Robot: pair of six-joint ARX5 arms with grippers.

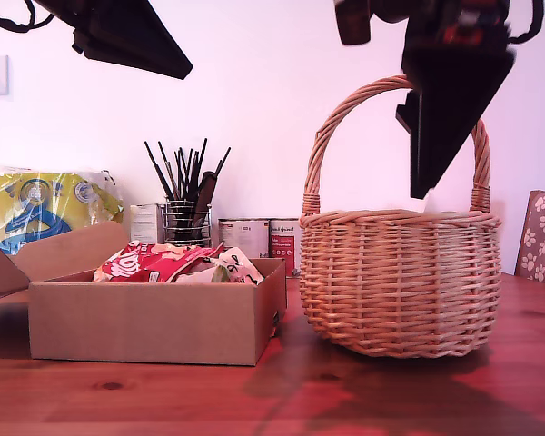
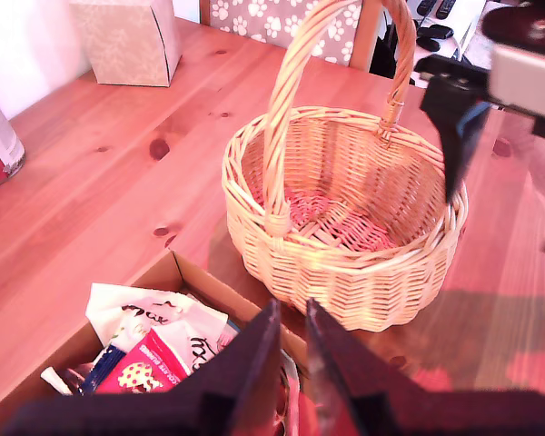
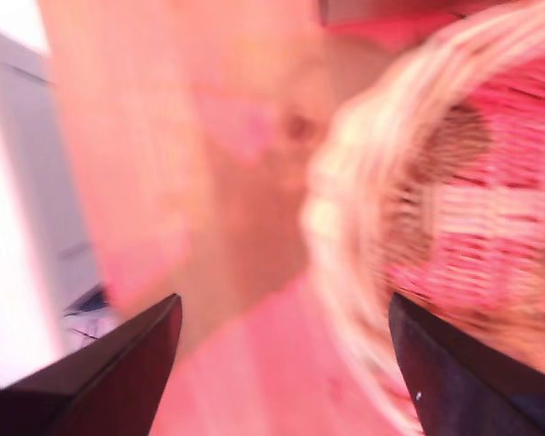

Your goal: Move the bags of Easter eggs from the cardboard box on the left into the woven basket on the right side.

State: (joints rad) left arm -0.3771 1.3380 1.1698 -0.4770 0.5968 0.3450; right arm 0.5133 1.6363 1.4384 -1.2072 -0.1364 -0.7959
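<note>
The woven basket [image 1: 400,282] is sitting on the wooden counter [image 1: 163,400], toward the exterior view's right, its arched handle [image 1: 331,123] standing upright. In the first wrist view its inside is showing nothing but bare weave. Just beside it, toward the exterior view's left, the cardboard box [image 1: 154,320] is resting with its long flap [image 1: 64,250] folded outward. The bags of Easter eggs [image 1: 168,263] are lying heaped inside the box, mostly red, with a cream one poking up nearest the basket; the first wrist view is also showing a white one and a dark blue edge among them.

My first claw [image 2: 292,336] is hanging above the box's basket-side end, its dark fingers nearly together with only a thin slit between them and nothing gripped. My second claw [image 3: 286,363] is hovering low at the basket's rim, by the handle, its fingers spread wide and empty; its own view is badly blurred.

Behind the box a yellow-and-blue plastic package [image 1: 45,209] is leaning, and a wire holder of brushes [image 1: 188,204] and two tins [image 1: 259,243] are standing near the wall.
</note>
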